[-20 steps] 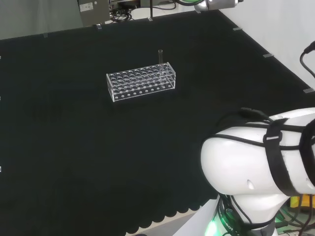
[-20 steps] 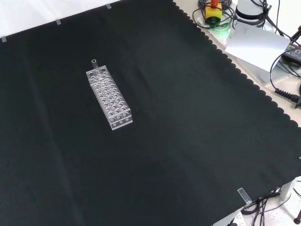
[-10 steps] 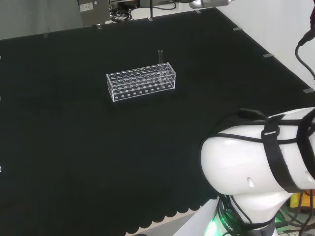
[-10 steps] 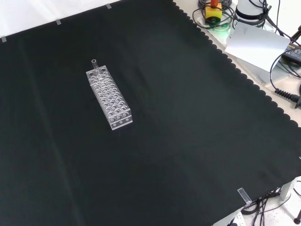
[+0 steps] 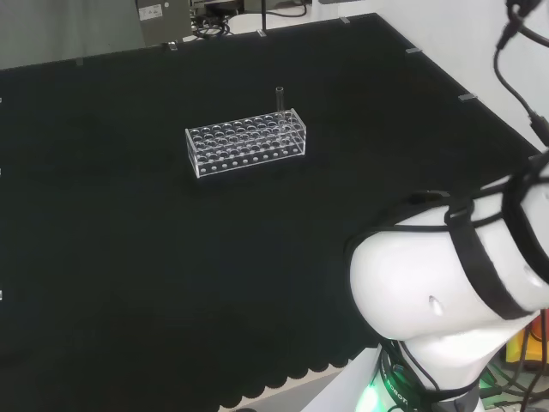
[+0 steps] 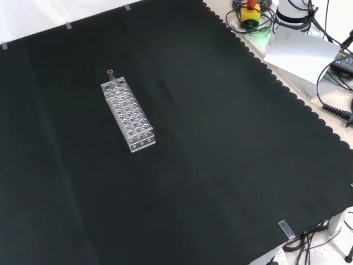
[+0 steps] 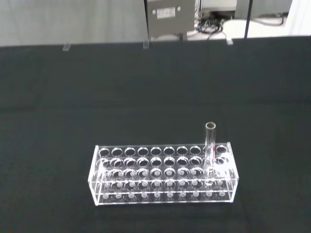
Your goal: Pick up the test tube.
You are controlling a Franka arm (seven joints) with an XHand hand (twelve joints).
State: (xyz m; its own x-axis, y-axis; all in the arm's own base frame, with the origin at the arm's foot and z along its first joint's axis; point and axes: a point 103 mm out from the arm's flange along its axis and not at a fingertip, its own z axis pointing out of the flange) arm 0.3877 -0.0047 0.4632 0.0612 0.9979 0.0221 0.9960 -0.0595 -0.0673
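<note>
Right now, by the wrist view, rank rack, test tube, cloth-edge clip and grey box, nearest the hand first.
1. Test tube rack: foremost on the cloth.
2. Test tube: upright toward the rack's far side.
3. Clear clip: at the cloth's far edge.
4. Grey box: beyond the cloth.

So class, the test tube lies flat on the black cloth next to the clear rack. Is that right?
Not quite. The test tube stands upright in a hole near one end of the clear rack, not flat on the black cloth. The wrist view shows it.
</note>
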